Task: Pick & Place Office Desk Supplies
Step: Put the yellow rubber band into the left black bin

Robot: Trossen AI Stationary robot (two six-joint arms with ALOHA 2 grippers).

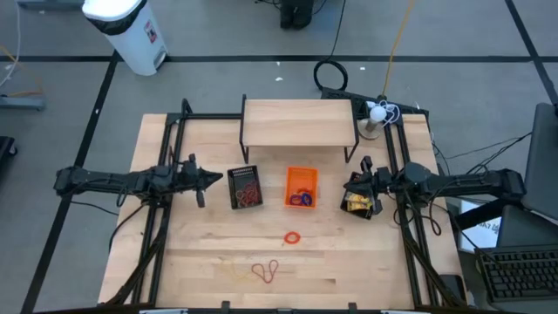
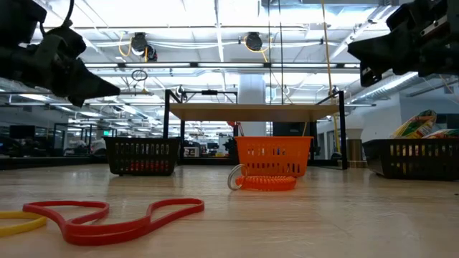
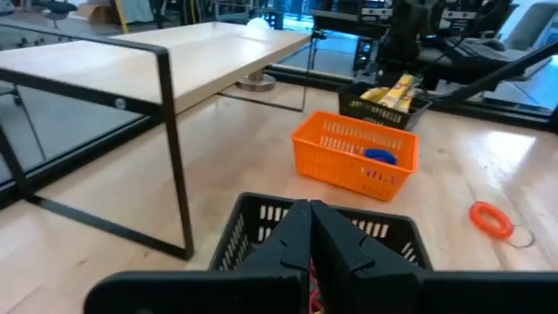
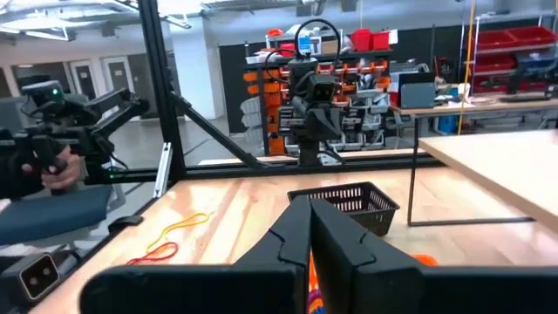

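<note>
Red rubber band [image 1: 266,272] lies flat near the table's [image 1: 366,270] front edge, long axis roughly left-right, beside a yellow band [image 1: 234,269]. Orange ring [image 1: 292,236] sits nearer the orange basket [image 1: 302,187]. Left gripper [image 1: 215,180] and right gripper [image 1: 350,182] hover with fingers closed, empty.

I see red rubber bands [image 1: 248,193] heaped in the black basket, purple and blue rings [image 1: 302,198] in the orange basket, yellow packets [image 1: 356,202] in the right black basket. An orange ring [image 1: 292,236] and loose red and tan bands [image 1: 264,272] lie flat on the desk.
</note>
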